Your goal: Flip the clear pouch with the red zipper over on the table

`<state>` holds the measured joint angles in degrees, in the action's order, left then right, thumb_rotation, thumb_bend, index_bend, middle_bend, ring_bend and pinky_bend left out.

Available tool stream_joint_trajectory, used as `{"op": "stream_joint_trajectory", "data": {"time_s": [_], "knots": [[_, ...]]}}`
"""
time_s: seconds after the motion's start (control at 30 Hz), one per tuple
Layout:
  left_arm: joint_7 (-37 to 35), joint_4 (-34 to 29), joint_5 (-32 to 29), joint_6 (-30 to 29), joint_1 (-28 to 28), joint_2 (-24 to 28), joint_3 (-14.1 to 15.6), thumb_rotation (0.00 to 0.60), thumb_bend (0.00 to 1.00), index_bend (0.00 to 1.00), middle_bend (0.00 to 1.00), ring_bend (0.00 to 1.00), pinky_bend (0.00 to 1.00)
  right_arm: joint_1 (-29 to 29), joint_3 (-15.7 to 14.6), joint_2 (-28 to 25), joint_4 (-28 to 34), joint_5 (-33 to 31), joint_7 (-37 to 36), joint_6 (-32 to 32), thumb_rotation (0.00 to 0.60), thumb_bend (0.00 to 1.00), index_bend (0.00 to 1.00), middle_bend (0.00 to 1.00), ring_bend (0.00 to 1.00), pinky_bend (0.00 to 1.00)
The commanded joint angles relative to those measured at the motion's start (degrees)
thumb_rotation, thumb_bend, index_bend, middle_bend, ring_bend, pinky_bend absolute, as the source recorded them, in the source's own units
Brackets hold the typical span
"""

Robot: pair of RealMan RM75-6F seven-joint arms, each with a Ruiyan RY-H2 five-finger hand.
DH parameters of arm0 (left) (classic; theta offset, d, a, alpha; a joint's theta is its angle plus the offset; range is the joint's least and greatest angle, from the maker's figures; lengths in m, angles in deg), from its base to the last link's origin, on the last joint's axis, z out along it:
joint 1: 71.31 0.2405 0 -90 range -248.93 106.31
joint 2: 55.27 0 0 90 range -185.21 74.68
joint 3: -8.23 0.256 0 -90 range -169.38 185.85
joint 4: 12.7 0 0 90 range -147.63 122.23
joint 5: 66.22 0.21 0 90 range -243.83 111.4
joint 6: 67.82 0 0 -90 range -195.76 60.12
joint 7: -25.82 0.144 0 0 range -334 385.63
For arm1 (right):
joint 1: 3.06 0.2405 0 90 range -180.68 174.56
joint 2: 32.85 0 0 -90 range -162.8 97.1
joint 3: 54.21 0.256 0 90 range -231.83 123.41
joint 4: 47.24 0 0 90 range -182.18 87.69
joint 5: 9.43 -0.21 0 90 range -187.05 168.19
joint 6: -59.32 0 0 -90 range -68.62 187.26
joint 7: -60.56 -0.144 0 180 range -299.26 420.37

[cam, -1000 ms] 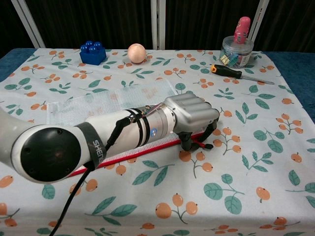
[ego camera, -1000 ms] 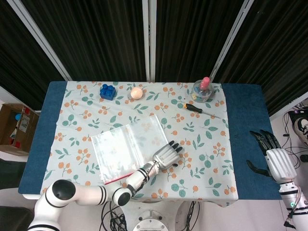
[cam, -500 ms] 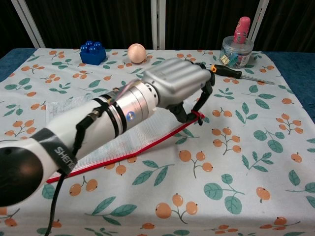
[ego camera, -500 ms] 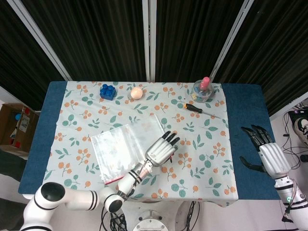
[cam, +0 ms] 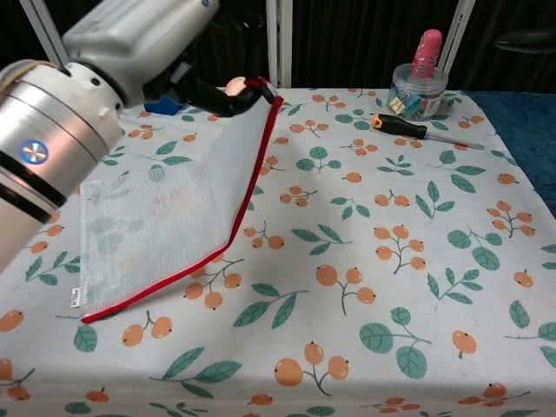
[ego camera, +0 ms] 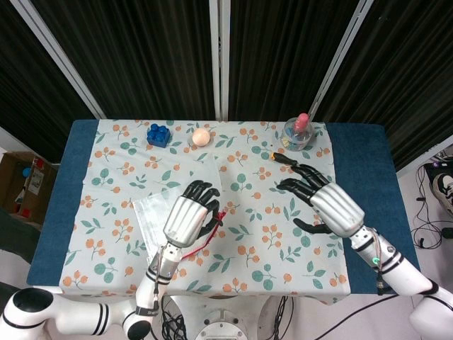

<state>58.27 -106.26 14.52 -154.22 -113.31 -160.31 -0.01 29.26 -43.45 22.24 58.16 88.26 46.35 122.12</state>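
Observation:
The clear mesh pouch [cam: 165, 217] with the red zipper [cam: 248, 187] is half lifted. Its left edge rests on the cloth and its zipper side slants up to the right. My left hand [ego camera: 190, 219] pinches the zipper's far corner, high above the table's back left in the chest view, left hand [cam: 130, 43]. In the head view the pouch's left part [ego camera: 150, 216] shows left of that hand and its red zipper right of it. My right hand [ego camera: 325, 202] hovers over the table's right half with fingers spread, holding nothing.
Along the back edge stand a blue block [ego camera: 158, 134], a peach ball [ego camera: 202, 136] and a clear jar [cam: 419, 82] with a pink top. A screwdriver [cam: 417, 130] lies just beyond my right hand. A cardboard box [ego camera: 25, 188] sits off the table's left.
My left hand has risen and swung left and back with the zipper corner, tilting the pouch up off the cloth. My right hand has come in from the right edge over the table.

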Motion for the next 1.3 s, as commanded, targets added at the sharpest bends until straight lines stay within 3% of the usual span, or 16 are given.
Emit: {"op": "stream_joint_trajectory", "data": {"time_s": [0.03, 0.4, 0.8, 1.3], "knots": [[1.6, -1.7, 1.6, -2.2, 1.9, 0.7, 0.2, 0.6, 0.36, 0.74, 0.47, 0.37, 0.38, 6.9, 3.3, 1.6, 1.6, -3.8, 3.2, -7.8, 0.6, 0.21, 0.23, 0.21, 0.0, 0.02], [2.7, -3.1, 4.4, -3.9, 5.9, 1.8, 0.7, 0.6, 0.36, 0.78, 0.68, 0.61, 0.64, 19.0, 6.5, 11.9, -4.0, -14.5, 10.8, -19.7, 0.6, 0.21, 0.24, 0.21, 0.0, 0.03], [1.5, -4.3, 7.2, -3.6, 8.1, 2.3, -0.3, 0.6, 0.36, 0.78, 0.7, 0.63, 0.64, 26.8, 6.7, 19.2, -9.1, -20.5, 12.3, -25.8, 0.6, 0.28, 0.3, 0.21, 0.0, 0.03], [-0.1, -4.2, 7.7, -2.1, 10.0, 2.3, -1.6, 0.6, 0.36, 0.78, 0.7, 0.63, 0.64, 30.6, 5.8, 22.6, -12.7, -24.1, 12.4, -27.6, 0.6, 0.31, 0.46, 0.25, 0.01, 0.04]]}}
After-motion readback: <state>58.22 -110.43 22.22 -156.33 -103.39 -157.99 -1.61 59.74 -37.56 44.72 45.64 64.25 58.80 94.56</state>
